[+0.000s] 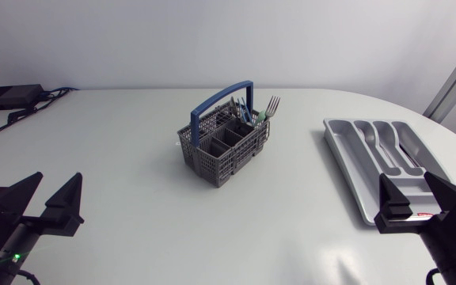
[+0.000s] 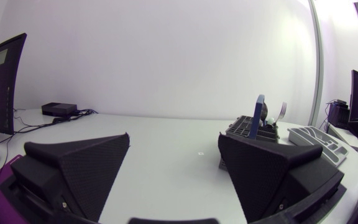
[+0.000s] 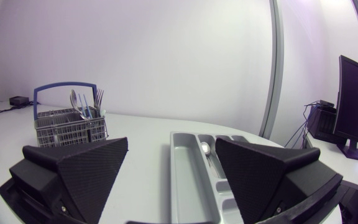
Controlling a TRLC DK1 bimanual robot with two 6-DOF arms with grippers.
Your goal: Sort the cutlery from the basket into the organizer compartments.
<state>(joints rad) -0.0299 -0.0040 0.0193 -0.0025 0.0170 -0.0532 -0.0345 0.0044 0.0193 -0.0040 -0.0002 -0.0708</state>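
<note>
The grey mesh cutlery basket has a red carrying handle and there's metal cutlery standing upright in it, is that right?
Not quite. The carrying handle of the grey mesh cutlery basket is blue, not red, as the head view shows. The rest holds: metal cutlery stands upright in it.

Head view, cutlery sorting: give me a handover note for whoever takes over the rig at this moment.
Left end effector: open, empty, over the table's left side.
Right end effector: open, empty, at the near end of the organizer.
Basket: mid-table, a fork and other cutlery upright in its far corner.
Done: what looks like one spoon and one knife lie in the organizer.
Left: the rest of the basket's cutlery.
</note>
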